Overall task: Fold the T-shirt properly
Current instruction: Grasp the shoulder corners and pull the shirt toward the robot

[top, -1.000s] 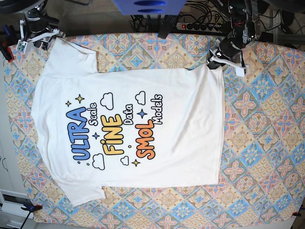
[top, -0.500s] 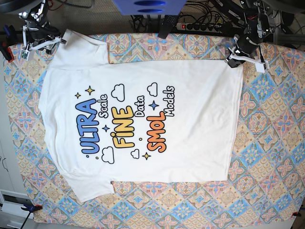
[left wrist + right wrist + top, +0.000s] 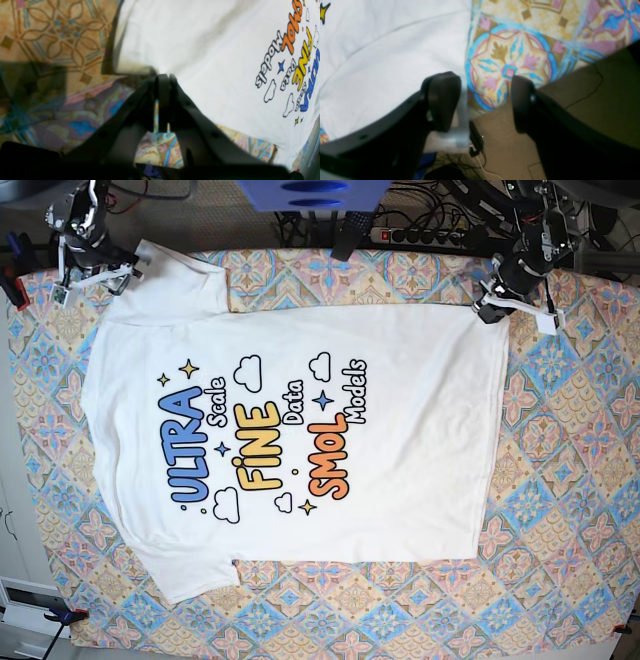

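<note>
The white T-shirt (image 3: 300, 430) lies flat with its print up, the blue "ULTRA", yellow "FiNE" and orange "SMOL" words showing. My left gripper (image 3: 490, 310) is at the hem's far right corner. In the left wrist view its fingers (image 3: 163, 80) are pressed together on that corner of the T-shirt (image 3: 212, 50). My right gripper (image 3: 95, 270) hovers at the far left sleeve. The right wrist view shows this gripper (image 3: 482, 100) open, with the sleeve cloth (image 3: 382, 62) beside one finger and nothing between the jaws.
A patterned tablecloth (image 3: 570, 480) covers the table, with bare cloth to the right and front of the shirt. A blue object (image 3: 310, 195) and a power strip (image 3: 420, 235) sit beyond the far edge. Brown floor (image 3: 582, 100) shows past the table's edge.
Over the second, the shirt was drawn toward the far edge and to the right. The right gripper then opened wider and came down toward the sleeve. The left gripper stays shut.
</note>
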You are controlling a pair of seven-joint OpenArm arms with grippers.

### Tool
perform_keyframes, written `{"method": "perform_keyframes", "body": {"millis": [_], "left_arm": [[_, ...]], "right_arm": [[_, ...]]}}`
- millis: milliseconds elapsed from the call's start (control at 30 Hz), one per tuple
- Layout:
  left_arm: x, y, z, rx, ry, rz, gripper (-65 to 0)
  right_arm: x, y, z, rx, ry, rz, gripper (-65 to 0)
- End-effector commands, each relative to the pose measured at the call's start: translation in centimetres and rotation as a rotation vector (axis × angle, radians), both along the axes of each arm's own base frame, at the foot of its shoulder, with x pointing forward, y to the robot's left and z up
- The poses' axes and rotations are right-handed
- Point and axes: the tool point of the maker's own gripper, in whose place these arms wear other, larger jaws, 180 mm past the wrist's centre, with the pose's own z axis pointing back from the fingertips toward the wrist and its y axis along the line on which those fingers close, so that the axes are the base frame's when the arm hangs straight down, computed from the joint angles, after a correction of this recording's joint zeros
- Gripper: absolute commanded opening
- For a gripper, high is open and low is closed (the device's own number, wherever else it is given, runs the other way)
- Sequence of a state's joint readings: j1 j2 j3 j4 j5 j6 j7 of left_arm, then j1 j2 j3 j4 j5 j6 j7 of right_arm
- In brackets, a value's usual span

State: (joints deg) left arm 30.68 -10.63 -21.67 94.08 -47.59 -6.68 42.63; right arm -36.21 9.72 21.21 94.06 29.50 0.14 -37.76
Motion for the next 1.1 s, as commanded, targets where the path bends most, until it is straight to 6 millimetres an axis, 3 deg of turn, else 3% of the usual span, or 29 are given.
{"method": "perform_keyframes", "body": {"millis": [0, 300, 433, 933, 1067], "left_arm": [[0.4, 0.4, 0.7, 0.009, -0.025, -0.003, -65.0], [0.3, 0.4, 0.6, 0.010, -0.023, -0.003, -65.0], [0.3, 0.4, 0.6, 0.011, -0.023, -0.003, -65.0], [0.3, 0.4, 0.6, 0.010, -0.023, -0.002, -65.0], [0.3, 0.4, 0.6, 0.010, -0.023, -0.002, -65.0]], "right_arm": [[-0.3, -0.6, 0.2, -0.015, 0.000, 0.002, -29.9], [-1.4, 0.9, -1.6, 0.125, -0.002, -0.048, -29.8], [-0.7, 2.6, -1.4, 0.205, -0.050, 0.017, -29.9], [-0.8, 4.5, -1.3, 0.287, -0.031, 0.068, -30.1], [-0.6, 6.4, -0.8, 0.341, -0.052, 0.212, -36.5]]}}
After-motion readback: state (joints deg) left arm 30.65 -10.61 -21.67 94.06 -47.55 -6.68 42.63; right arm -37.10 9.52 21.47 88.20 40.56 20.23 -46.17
